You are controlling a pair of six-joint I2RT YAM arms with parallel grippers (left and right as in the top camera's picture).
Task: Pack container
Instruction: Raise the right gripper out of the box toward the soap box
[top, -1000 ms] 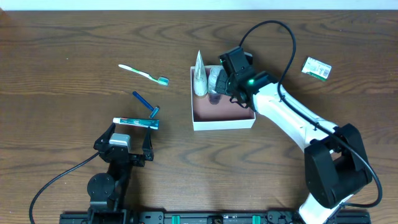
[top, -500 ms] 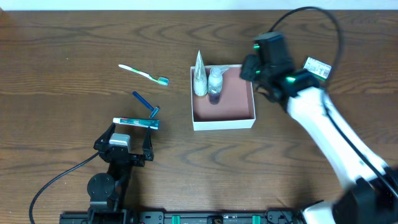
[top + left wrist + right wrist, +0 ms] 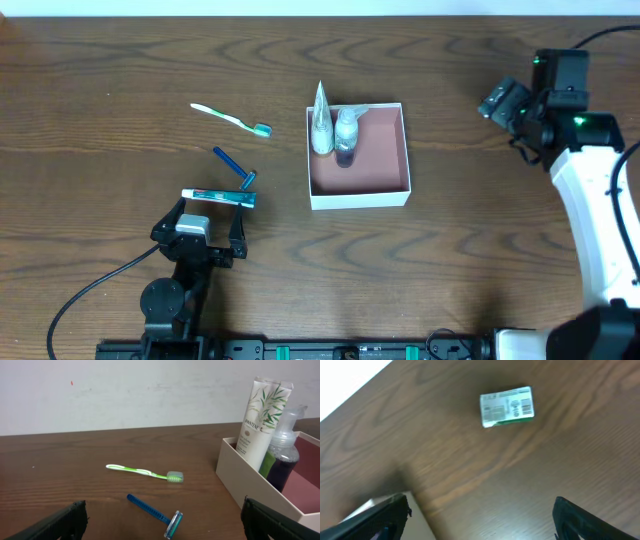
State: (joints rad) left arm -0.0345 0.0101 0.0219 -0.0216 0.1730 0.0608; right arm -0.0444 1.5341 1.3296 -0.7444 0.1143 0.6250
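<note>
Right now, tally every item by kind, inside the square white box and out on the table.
Green-and-white plastic toothbrush: 1
Blue plastic razor: 1
Narrow blue-and-white pack: 1
White Pantene tube: 1
Clear pump bottle of purple liquid: 1
Small green-and-white packet: 1
Total: 6

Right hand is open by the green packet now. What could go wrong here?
The green packet lies flat and off-centre from the open right hand; it might scrape the table or miss. Dropping it in the container could topple the upright tube and bottle.
</note>
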